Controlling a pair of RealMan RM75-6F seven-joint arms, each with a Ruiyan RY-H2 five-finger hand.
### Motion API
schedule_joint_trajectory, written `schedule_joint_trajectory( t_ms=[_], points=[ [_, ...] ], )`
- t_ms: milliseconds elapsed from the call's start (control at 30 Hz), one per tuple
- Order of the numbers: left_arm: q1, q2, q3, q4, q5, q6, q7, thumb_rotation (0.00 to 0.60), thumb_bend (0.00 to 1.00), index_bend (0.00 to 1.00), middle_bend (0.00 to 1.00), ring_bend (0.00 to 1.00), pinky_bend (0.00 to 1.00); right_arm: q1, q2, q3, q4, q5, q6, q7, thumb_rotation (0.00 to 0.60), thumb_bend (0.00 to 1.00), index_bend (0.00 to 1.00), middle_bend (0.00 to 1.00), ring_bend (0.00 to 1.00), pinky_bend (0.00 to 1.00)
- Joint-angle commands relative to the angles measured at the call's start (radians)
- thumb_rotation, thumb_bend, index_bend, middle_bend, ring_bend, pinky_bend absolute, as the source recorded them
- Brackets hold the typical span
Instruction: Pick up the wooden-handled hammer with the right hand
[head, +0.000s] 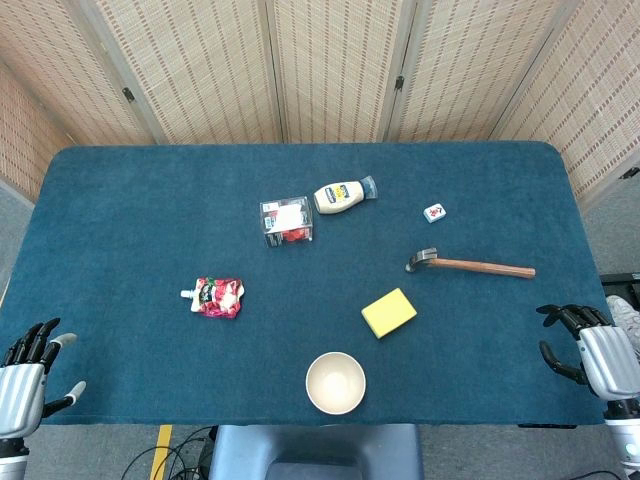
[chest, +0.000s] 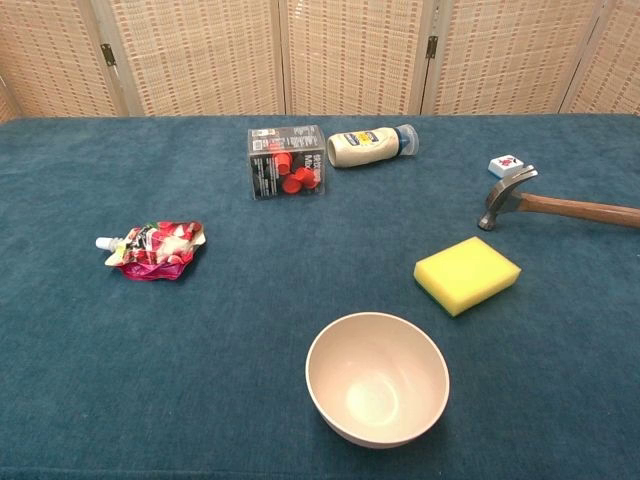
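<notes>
The wooden-handled hammer (head: 470, 265) lies flat on the blue table, its metal head to the left and its handle running right; the chest view shows it at the right edge (chest: 560, 203). My right hand (head: 590, 352) hovers at the table's front right corner, well below and right of the handle's end, fingers apart and holding nothing. At the front left corner my left hand (head: 30, 370) is also open and empty. Neither hand shows in the chest view.
A yellow sponge (head: 389, 312) lies just in front of the hammer head, with a beige bowl (head: 335, 382) nearer the front edge. Behind are a small white tile (head: 434, 212), a mayonnaise bottle (head: 343, 195) and a clear box (head: 287, 220). A red pouch (head: 215, 297) lies left.
</notes>
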Motion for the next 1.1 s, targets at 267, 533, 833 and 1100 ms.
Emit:
schedule_joint_trajectory(
  t_ms=[267, 533, 833, 1100],
  points=[
    [0.0, 0.003, 0.004, -0.01, -0.011, -0.012, 0.008, 0.6, 0.2, 0.29, 0.13, 0.12, 0.21, 0.005, 0.002, -0.002, -0.001, -0.006, -0.004, 0.0, 0.6, 0.3, 0.33, 0.46, 0.32, 0.3],
    [-0.003, 0.007, 0.004, -0.014, -0.012, -0.018, 0.009, 0.6, 0.2, 0.29, 0.13, 0.12, 0.21, 0.055, 0.012, 0.009, -0.015, -0.011, -0.068, -0.036, 0.6, 0.3, 0.33, 0.45, 0.32, 0.3],
    [0.004, 0.002, 0.007, -0.002, -0.022, -0.017, -0.002, 0.6, 0.2, 0.29, 0.13, 0.12, 0.21, 0.211, 0.011, 0.07, -0.033, 0.047, -0.278, -0.098, 0.6, 0.29, 0.27, 0.33, 0.2, 0.29],
    [0.013, 0.001, 0.011, 0.012, -0.038, -0.021, -0.008, 0.6, 0.2, 0.29, 0.13, 0.12, 0.21, 0.336, -0.083, 0.12, 0.053, 0.145, -0.446, -0.17, 0.6, 0.29, 0.22, 0.28, 0.14, 0.24]
  ],
)
